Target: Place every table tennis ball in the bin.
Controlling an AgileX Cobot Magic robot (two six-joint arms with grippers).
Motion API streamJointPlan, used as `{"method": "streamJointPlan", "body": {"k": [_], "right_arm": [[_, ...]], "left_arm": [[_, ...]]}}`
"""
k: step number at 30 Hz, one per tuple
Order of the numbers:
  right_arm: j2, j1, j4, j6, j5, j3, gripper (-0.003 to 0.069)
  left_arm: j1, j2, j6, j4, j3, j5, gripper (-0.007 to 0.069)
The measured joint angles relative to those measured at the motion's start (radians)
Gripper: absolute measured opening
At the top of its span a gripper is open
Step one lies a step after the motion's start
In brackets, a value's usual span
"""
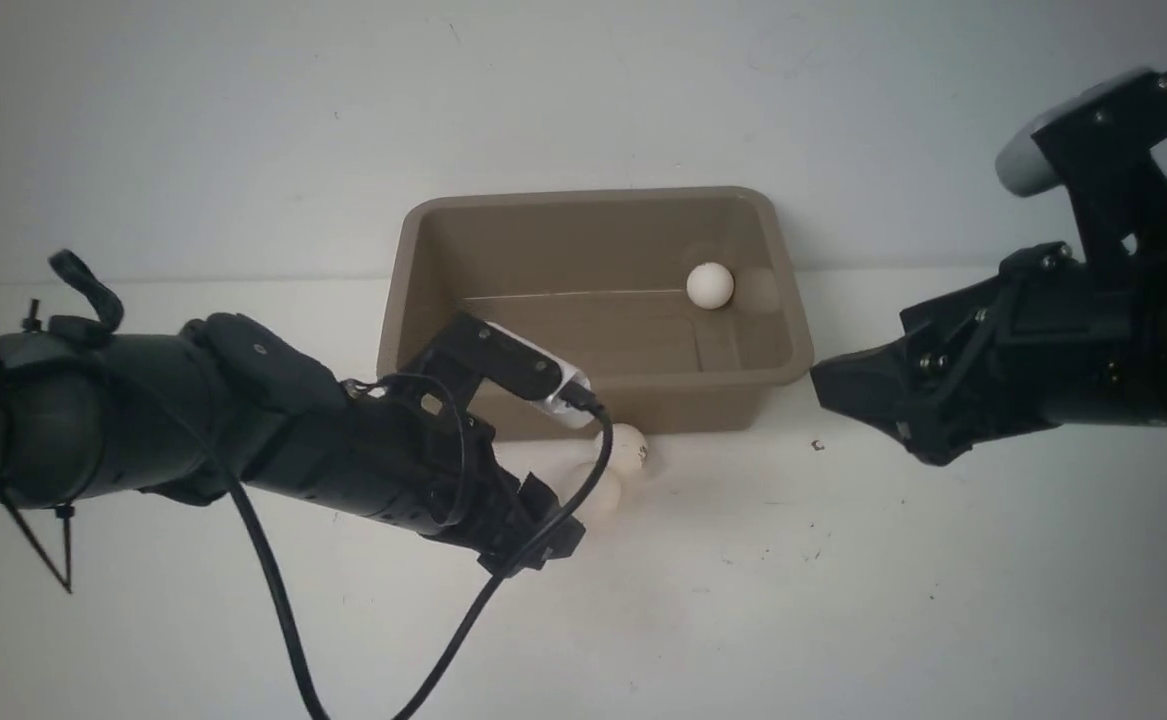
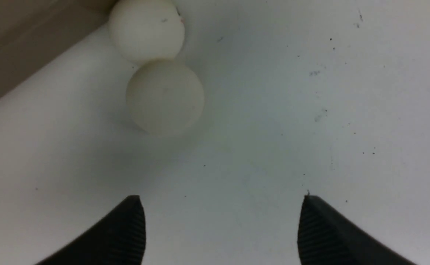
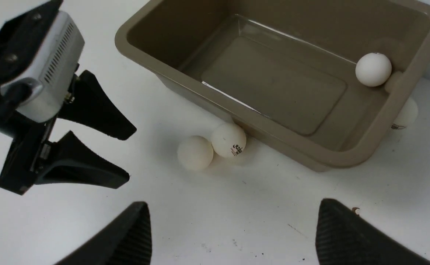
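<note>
Left claw (image 2: 220,206) is released, its two fingers spread wide with nothing between them, low over the table (image 1: 843,600). It points toward two balls that touch each other right by the bin's (image 1: 593,197) near wall.

The trouble I foresee is that pair. The nearer ball (image 2: 165,97) sits off to one side of my gap rather than centred in it, so if I go straight in, a finger may strike it instead of straddling it. These balls are light and smooth (they roll at a nudge). A knock could send it off, or shove the marked ball (image 2: 146,29) along the wall. A pinch off centre may squirt it out.

One ball in the bin (image 1: 710,285) rests in the far right corner, and a fourth ball (image 3: 406,112) lies outside, against the bin's wall there.

My left arm reaches in from the left, sloping down to the table. The right claw (image 3: 233,206) is also released and empty, held higher, off to the right of the bin and facing it.
</note>
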Motion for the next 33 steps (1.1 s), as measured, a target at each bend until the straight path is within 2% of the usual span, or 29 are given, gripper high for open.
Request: {"method": "streamJointPlan", "body": {"k": [9,14,16,25,33], "right_arm": [[0.000,0.000,0.000,-0.001,-0.011,0.000,0.0514],[0.000,0.000,0.000,-0.001,-0.017,0.000,0.0514],[0.000,0.000,0.000,-0.001,-0.018,0.000,0.0514],[0.000,0.000,0.000,-0.017,-0.025,0.000,0.0514],[0.000,0.000,0.000,-0.026,-0.026,0.000,0.0514]], "left_arm": [[-0.103,0.056,0.178,-0.186,-0.001,-0.187,0.0499],[-0.141,0.078,0.307,-0.339,-0.008,-0.309,0.0499],[-0.144,0.095,0.373,-0.445,-0.014,-0.356,0.0499],[-0.146,0.127,0.550,-0.619,-0.027,-0.358,0.0499],[-0.146,0.179,0.605,-0.635,-0.080,-0.307,0.0499]]}}
